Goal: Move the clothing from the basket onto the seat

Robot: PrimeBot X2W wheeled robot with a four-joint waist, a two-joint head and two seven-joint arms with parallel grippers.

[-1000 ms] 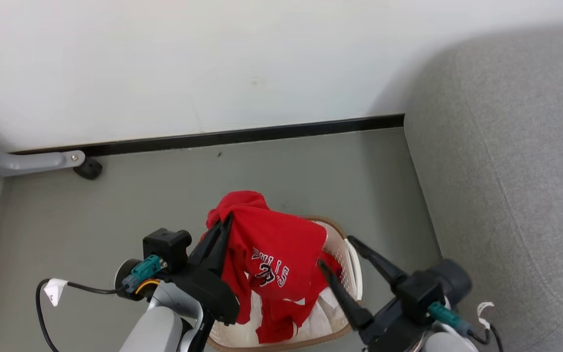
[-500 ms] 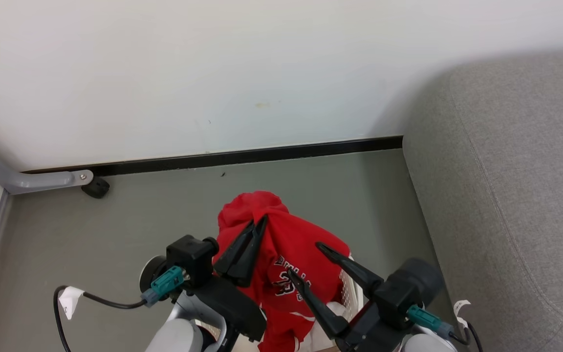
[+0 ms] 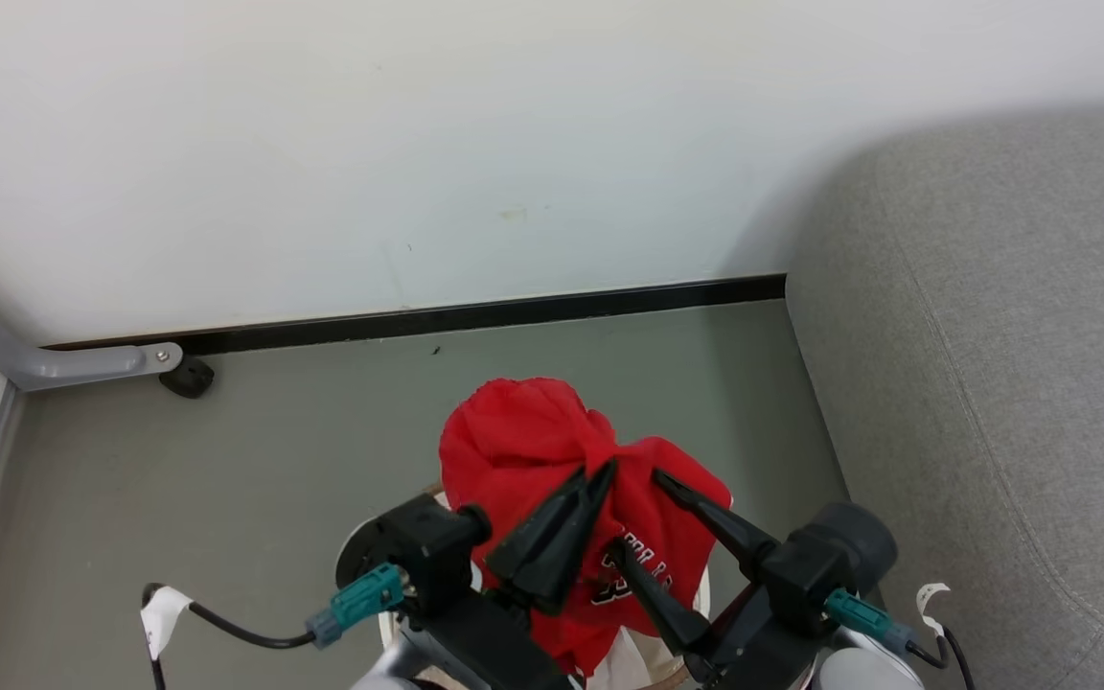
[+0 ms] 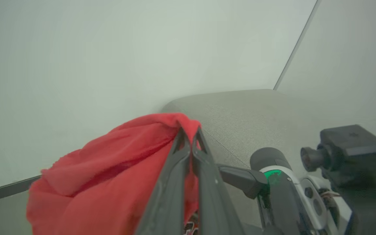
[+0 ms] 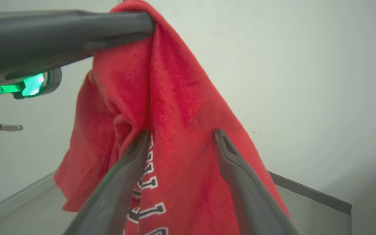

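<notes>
While the left claw (image 3: pixel 607 468) pinches one red jersey (image 3: pixel 523 431), the right claw (image 3: pixel 635 510) gapes, seemingly touching it.

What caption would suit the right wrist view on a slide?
A red jersey hangs from the shut left gripper while the open right gripper frames its white lettering.

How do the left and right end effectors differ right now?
The left end effector is shut, pinching the red jersey near its top; the right end effector stands wide open, gripping nothing. The left end effector carries the hanging jersey, while the right end effector only sits against it lower down. Both have the same long dark fingers, raised close together at the jersey.
</notes>
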